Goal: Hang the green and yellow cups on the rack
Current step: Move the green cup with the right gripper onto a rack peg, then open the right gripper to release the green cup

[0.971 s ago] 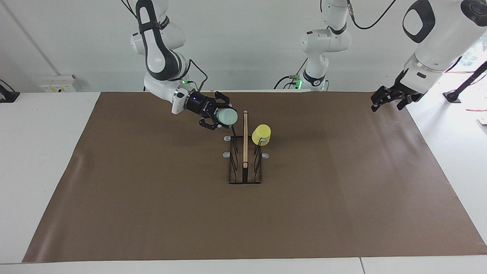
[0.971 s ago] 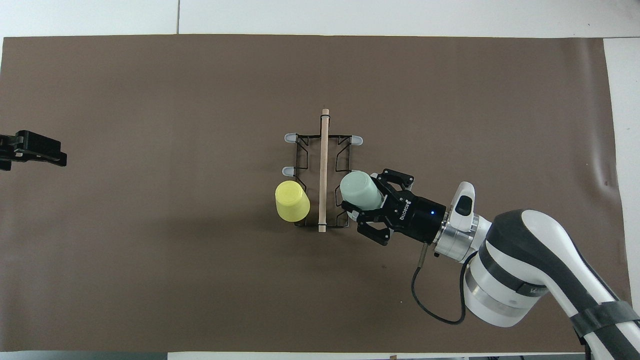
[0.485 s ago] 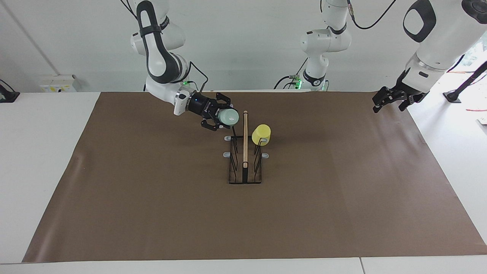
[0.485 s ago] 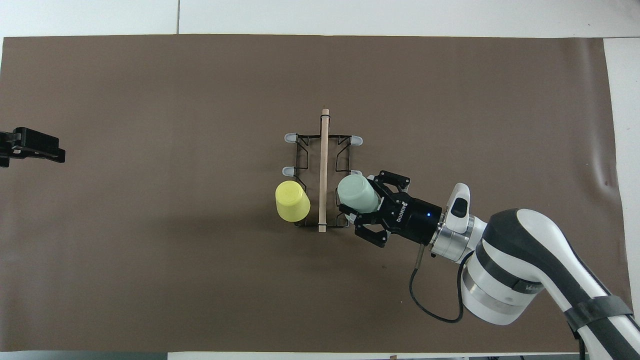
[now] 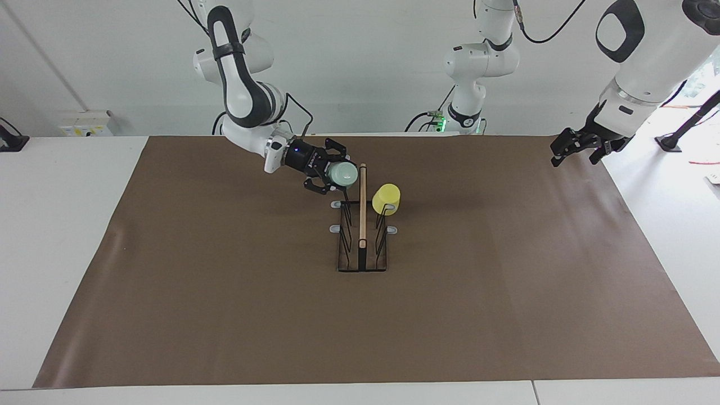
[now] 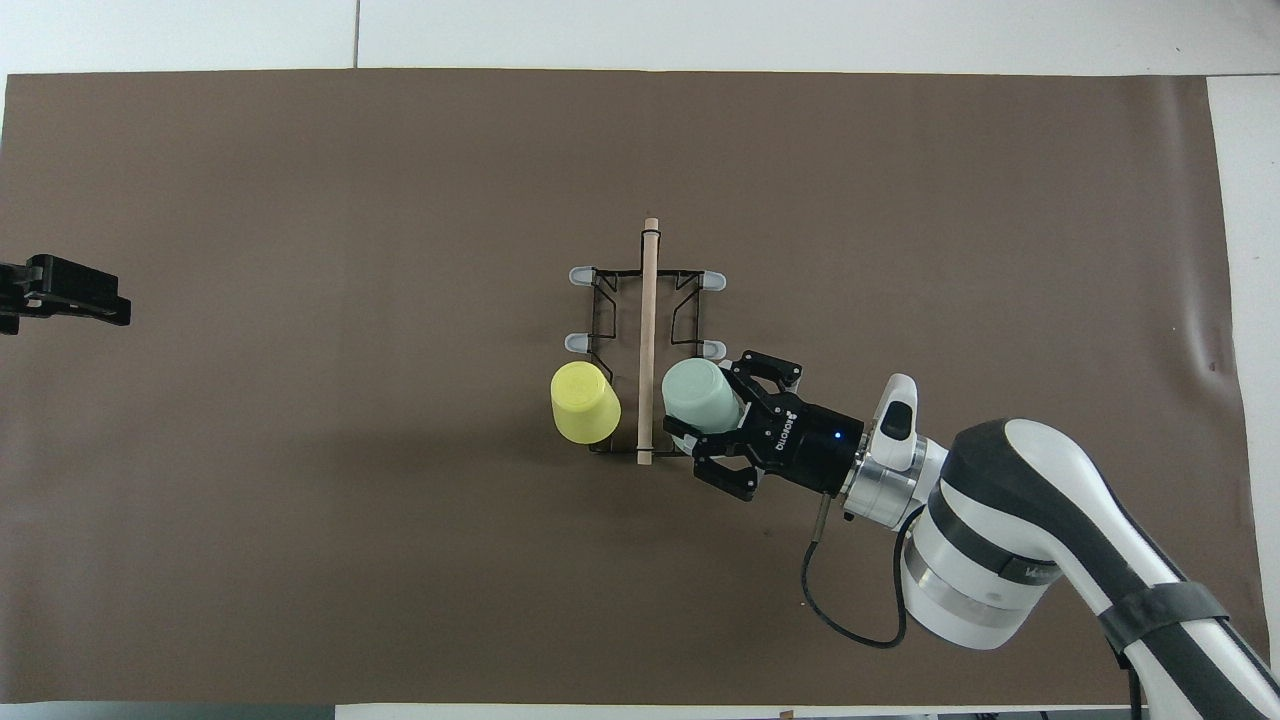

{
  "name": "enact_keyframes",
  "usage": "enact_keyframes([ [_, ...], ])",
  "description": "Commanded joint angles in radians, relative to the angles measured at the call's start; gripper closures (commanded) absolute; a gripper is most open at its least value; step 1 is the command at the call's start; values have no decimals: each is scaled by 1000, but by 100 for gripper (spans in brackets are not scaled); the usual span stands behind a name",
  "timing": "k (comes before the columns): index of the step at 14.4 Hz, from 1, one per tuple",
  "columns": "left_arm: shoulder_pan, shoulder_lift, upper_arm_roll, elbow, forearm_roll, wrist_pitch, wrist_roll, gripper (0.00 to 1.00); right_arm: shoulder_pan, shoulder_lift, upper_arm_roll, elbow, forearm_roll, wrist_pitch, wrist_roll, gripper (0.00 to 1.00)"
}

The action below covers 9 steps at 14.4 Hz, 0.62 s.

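The rack (image 5: 363, 216) (image 6: 648, 300) stands mid-table, a black wire stand with a wooden centre bar. A yellow cup (image 5: 386, 198) (image 6: 584, 402) hangs upside down on its prong nearest the robots, toward the left arm's end. My right gripper (image 5: 333, 171) (image 6: 716, 410) is shut on the pale green cup (image 5: 343, 174) (image 6: 699, 396). It holds the cup tilted on its side, close against the bar, over the matching prong toward the right arm's end. That prong is hidden, so contact cannot be told. My left gripper (image 5: 575, 153) (image 6: 100, 303) waits open over the mat's edge.
A brown mat (image 5: 225, 292) covers most of the white table (image 5: 56, 225). Two free grey-tipped prongs (image 6: 712, 348) show on each side of the rack. A third white arm's base (image 5: 467, 121) stands at the robots' end.
My right gripper has carried the green cup a little closer to the rack's centre bar and toward the prong. The left gripper shifted slightly, then held still.
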Motion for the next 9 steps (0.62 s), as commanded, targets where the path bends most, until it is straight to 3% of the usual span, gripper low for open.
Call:
enact_keyframes([
  [1,-2,-14,3,-11,-8,6,4,0,4,-3,3,-18,29,16,-36,100],
  [3,-2,-14,3,-11,-8,6,4,0,-8,12,3,-41,29,-13,-79,100],
  [6,-2,-14,3,-11,-8,6,4,0,-97,165,3,-48,30,-209,-244,100],
  [9,-2,-14,3,-11,-8,6,4,0,-99,175,3,-63,29,-213,-277,100],
])
